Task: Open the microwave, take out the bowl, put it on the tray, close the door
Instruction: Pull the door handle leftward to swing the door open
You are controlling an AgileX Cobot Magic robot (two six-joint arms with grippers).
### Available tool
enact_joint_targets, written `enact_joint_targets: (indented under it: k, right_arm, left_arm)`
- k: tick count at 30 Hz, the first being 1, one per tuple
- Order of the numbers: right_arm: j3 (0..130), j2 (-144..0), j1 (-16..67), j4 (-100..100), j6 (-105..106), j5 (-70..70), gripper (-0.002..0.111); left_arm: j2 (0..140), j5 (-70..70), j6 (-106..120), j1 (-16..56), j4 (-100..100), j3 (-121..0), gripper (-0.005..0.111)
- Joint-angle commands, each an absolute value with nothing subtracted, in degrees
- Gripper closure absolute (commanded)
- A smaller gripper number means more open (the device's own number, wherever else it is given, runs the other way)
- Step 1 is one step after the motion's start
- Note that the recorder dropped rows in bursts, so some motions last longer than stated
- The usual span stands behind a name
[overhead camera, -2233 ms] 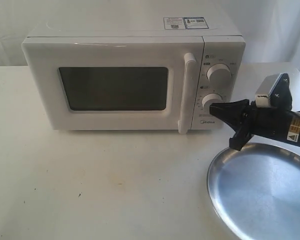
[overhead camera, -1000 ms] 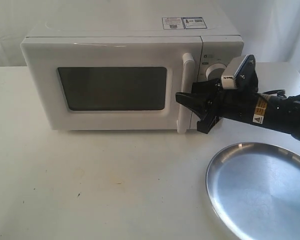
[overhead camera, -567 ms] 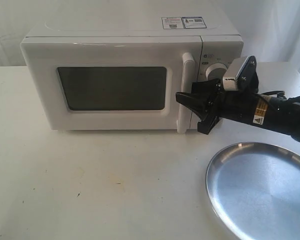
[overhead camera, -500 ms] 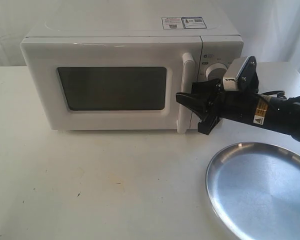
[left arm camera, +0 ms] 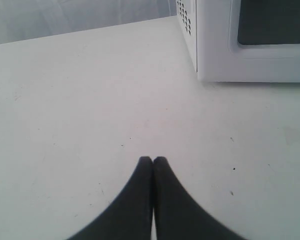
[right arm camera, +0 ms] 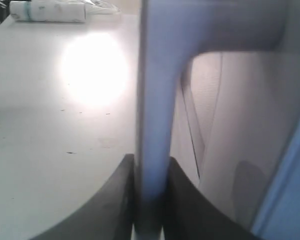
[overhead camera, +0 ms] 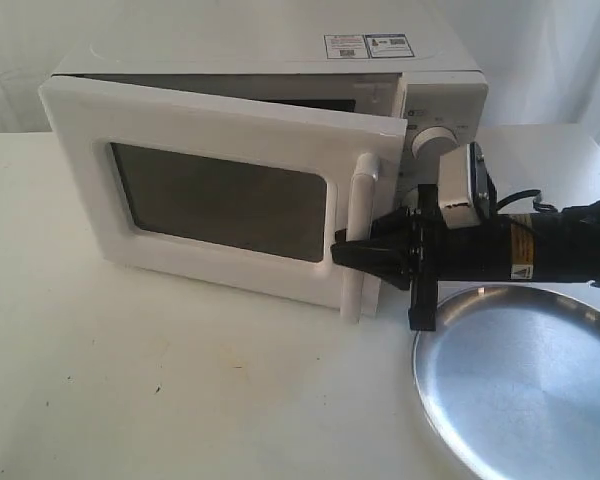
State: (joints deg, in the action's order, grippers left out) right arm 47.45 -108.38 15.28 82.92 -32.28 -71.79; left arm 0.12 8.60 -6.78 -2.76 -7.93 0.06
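As fingers [right arm camera: 115, 205] grip handle [overhead camera: 363, 185], door [overhead camera: 210, 115] gapes (partly).

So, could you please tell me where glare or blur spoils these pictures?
Right wrist view: the door handle, gripped by the right claw, sits very close and out of focus, and a bright glare patch washes out part of the table. Exterior view: fairly sharp, and the tray shows a soft sheen. Left wrist view: evenly lit, with the shut left claw slightly blurred.
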Motion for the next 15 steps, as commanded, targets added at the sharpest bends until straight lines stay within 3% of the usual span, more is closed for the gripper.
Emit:
enact_joint_targets:
  k: [1,12,15]
  right_arm:
    - [40.77,-101.65,16.63,86.38,-32.18,-69.96,0.108]
    - [23.92,-76.00,17.73,86.97,-38.23,-69.96,0.108]
    - [20.49,-70.24,17.73,86.57,-42.47,-62.02,0.108]
  left_arm:
    - [0.00,8.61,-7.15,-2.71,-7.73,0.00,0.107]
    - [0.00,8.61,-7.15,-2.71,-7.73,0.00,0.107]
    - [0.00,8.61,-7.15,-2.71,-7.73,0.00,0.107]
